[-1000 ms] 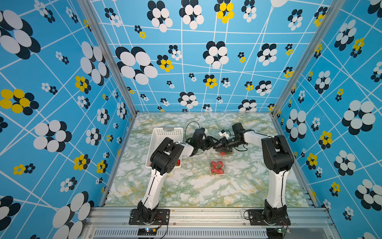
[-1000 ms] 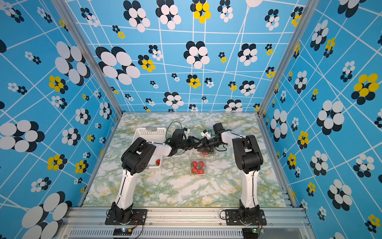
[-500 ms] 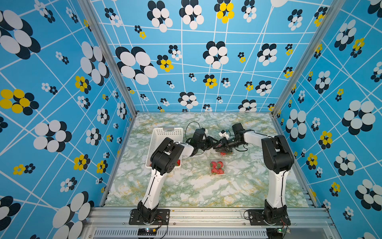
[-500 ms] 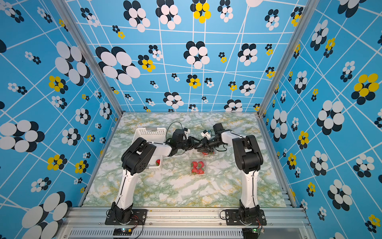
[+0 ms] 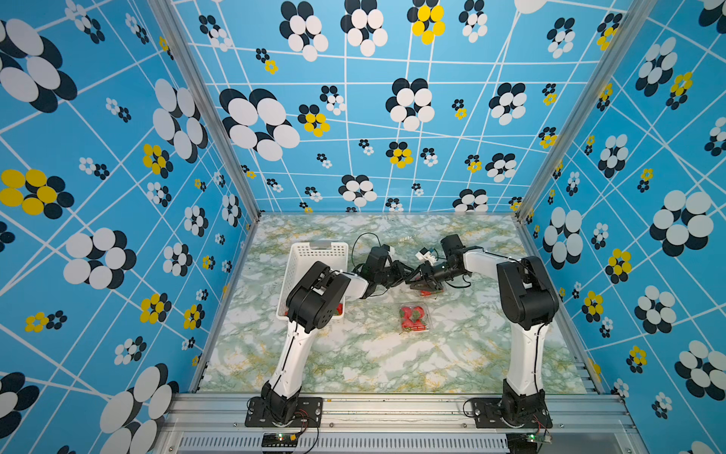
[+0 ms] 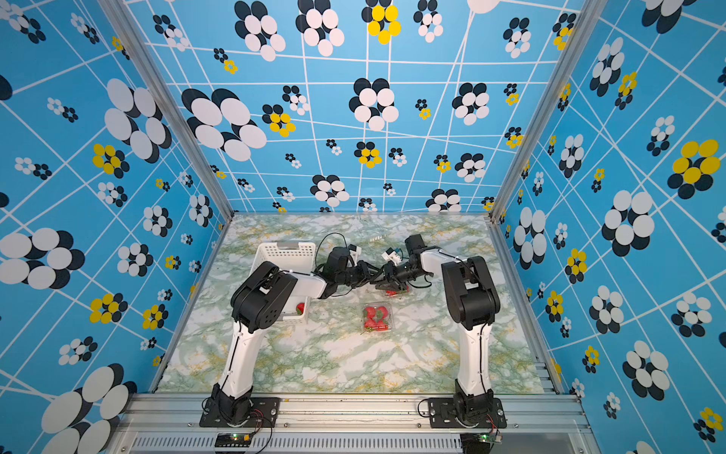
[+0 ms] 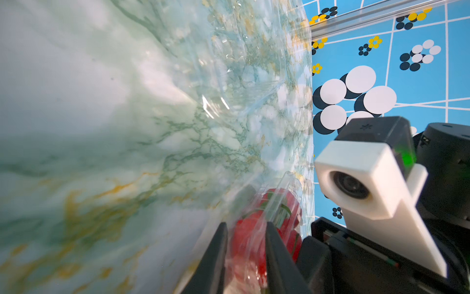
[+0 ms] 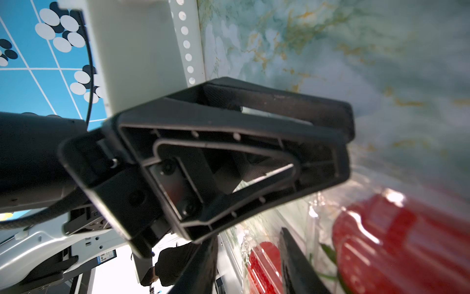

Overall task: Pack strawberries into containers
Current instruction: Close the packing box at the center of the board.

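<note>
A first punnet is seen filled with strawberries and apparently closed, standing alone on the tabletop in both top views. A second punnet, just behind it, also holds red fruit and is met by both arms, so its closing is judged to be the step in hand. A third punnet, empty, is shown clearly only by the left wrist view, beyond the second; in the top views it is too faint to be made out. At least one strawberry lies in the basket, so more packing is judged to remain. The left fingers are partly open at the clear plastic of the second punnet, a detail given by the left wrist view alone. The right fingers are set partly apart at that punnet's wall; whether anything is gripped cannot be told
</note>
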